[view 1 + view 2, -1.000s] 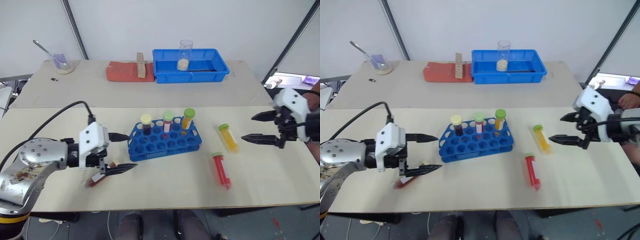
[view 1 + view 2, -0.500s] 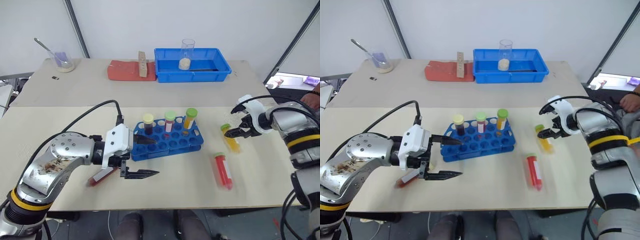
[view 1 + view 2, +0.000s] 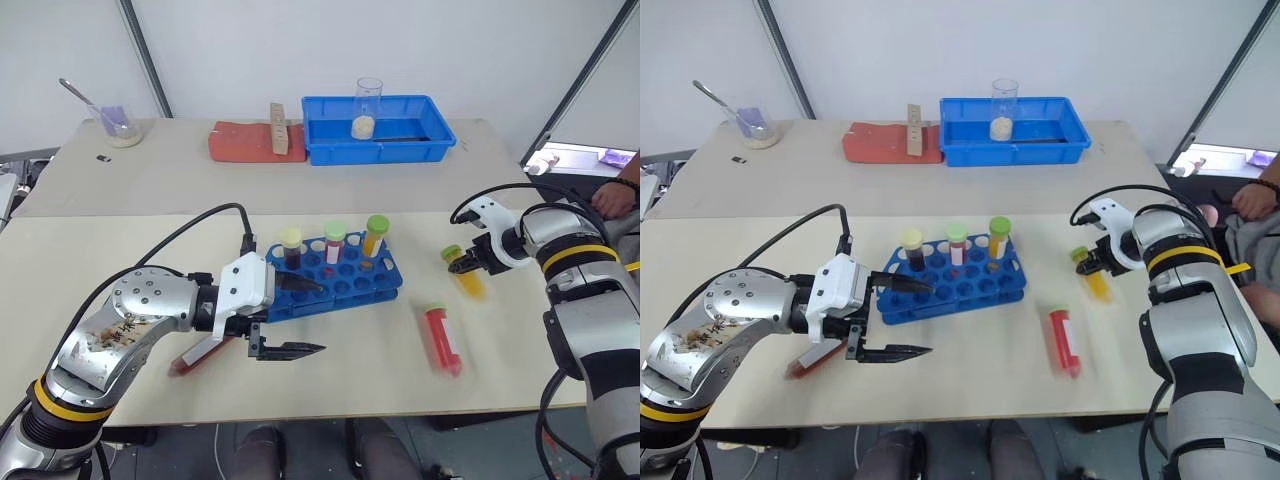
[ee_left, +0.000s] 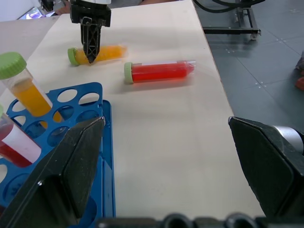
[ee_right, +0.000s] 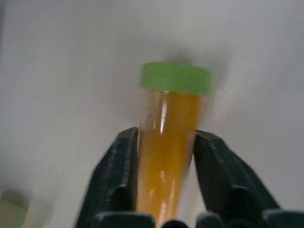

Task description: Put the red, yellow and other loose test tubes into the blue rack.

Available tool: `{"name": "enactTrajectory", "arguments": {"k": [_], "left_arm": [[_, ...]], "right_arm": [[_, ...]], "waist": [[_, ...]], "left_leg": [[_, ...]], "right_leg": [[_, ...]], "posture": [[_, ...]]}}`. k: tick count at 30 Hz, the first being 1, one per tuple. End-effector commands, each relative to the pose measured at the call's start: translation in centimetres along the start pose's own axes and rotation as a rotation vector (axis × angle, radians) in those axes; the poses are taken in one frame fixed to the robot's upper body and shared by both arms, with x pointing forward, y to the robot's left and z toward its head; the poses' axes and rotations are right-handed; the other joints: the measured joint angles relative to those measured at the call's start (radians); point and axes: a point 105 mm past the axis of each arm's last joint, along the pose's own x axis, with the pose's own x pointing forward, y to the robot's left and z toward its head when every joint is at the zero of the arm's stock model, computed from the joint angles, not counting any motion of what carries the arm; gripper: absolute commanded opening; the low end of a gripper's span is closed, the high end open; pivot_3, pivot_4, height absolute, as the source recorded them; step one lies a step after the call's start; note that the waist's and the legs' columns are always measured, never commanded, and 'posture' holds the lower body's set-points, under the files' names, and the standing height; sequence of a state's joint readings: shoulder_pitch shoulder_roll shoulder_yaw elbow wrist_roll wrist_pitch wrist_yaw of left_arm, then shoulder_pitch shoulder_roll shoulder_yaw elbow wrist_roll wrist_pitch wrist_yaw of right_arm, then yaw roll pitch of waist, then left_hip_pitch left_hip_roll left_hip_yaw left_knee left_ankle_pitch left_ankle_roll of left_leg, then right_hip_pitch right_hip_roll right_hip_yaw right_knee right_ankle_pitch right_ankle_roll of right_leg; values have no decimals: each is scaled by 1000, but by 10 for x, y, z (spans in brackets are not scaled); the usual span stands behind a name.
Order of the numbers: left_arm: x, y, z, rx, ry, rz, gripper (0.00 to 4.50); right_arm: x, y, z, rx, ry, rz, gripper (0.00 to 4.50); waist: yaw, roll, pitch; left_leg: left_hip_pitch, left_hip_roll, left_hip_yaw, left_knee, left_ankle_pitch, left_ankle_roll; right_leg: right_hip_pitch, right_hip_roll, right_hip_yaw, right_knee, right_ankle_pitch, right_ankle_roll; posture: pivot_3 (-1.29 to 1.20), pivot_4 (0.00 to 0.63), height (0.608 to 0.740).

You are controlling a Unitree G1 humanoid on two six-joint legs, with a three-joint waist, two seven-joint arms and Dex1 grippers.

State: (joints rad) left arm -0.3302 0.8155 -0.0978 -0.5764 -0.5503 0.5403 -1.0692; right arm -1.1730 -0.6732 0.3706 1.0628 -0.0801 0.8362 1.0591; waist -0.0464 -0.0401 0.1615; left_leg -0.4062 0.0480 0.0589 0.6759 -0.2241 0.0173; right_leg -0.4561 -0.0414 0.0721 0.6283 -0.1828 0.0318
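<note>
1. Pale wooden tabletops point(image 3: 380, 380) made up the work area, one in front and a second behind it, against a white wall crossed by dark poles.
2. The blue rack point(image 3: 335, 283) stood near the middle of the front table and served as the reference point below.
3. Three capped tubes stood upright in the rack's back row: a yellow-capped tube with dark red contents point(image 3: 291, 247), a green-capped tube with red contents point(image 3: 335, 242) and a green-capped tube with orange contents point(image 3: 376, 235).
4. The yellow test tube point(image 3: 466, 276), green-capped, lay on the table well to the right of the rack.
5. The right gripper point(image 3: 466, 264) was closed on that tube just below its cap; the right wrist view showed both black fingers point(image 5: 118, 180) pressed against its sides.
6. The red test tube point(image 3: 442, 340), also green-capped, lay flat to the right of the rack and nearer the front edge, apart from the yellow one.
7. The left gripper point(image 3: 300, 318) hung at the rack's front left corner with its jaws spread wide and holding nothing; the upper finger reached over the rack's left end.
8. A dark red tube point(image 3: 200, 352) lay on the table to the left of the rack, partly hidden under the left hand.
9. Behind the rack, on the rear table, were a blue tray point(image 3: 420, 148) holding a clear beaker point(image 3: 367, 108), a red pad point(image 3: 240, 142) and a beaker with a spoon point(image 3: 115, 124).
</note>
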Motion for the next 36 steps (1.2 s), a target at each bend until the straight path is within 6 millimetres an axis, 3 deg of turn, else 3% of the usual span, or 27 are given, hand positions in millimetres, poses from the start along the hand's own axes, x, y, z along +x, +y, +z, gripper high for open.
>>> {"name": "enactTrajectory", "arguments": {"k": [1,6,8,14,19,23,26,36], "left_arm": [[1,-1,5,41,-13,0,4500],[-6,4,-2,7,1,16,4500],[-10,8,-7,-14,11,33,4500],[-17,19,-8,-32,-16,79,4500],[-24,27,-9,-38,-31,107,4500],[-21,27,-4,-61,-86,79,4500],[-18,24,-1,-67,-95,46,4500],[-14,17,2,-80,-103,26,4500]], "right_arm": [[-7,-1,11,-11,-46,-10,936],[-28,1,23,-34,-131,11,935],[-45,6,26,-151,-190,7,935],[-96,59,15,-350,-418,50,935],[-130,113,3,-391,-846,188,934],[-113,149,-15,-413,-934,215,934],[-101,167,-9,-418,-1043,204,934],[-67,159,15,-334,-1204,58,933]], "waist": [[0,0,0],[1,0,0],[5,1,1],[23,2,1],[30,2,1],[32,2,1],[28,2,1],[14,2,1]], "left_leg": [[0,0,0,0,0,0],[0,0,0,0,0,0],[-1,0,0,0,0,0],[-2,0,-2,-1,-1,1],[0,1,-3,1,-1,1],[1,1,-3,2,0,0],[0,0,-2,2,0,0],[0,0,-2,1,0,0]], "right_leg": [[0,0,0,0,0,0],[0,0,0,0,0,0],[0,0,0,0,0,0],[-1,0,-2,0,-6,6],[0,1,-2,2,-6,6],[2,0,-2,2,-5,6],[1,0,-2,1,-6,4],[1,0,-2,1,-6,4]], "posture": [[0,150,740],[0,150,740],[0,150,740],[0,150,740],[0,150,740],[0,150,740],[0,150,740],[0,150,740]]}}
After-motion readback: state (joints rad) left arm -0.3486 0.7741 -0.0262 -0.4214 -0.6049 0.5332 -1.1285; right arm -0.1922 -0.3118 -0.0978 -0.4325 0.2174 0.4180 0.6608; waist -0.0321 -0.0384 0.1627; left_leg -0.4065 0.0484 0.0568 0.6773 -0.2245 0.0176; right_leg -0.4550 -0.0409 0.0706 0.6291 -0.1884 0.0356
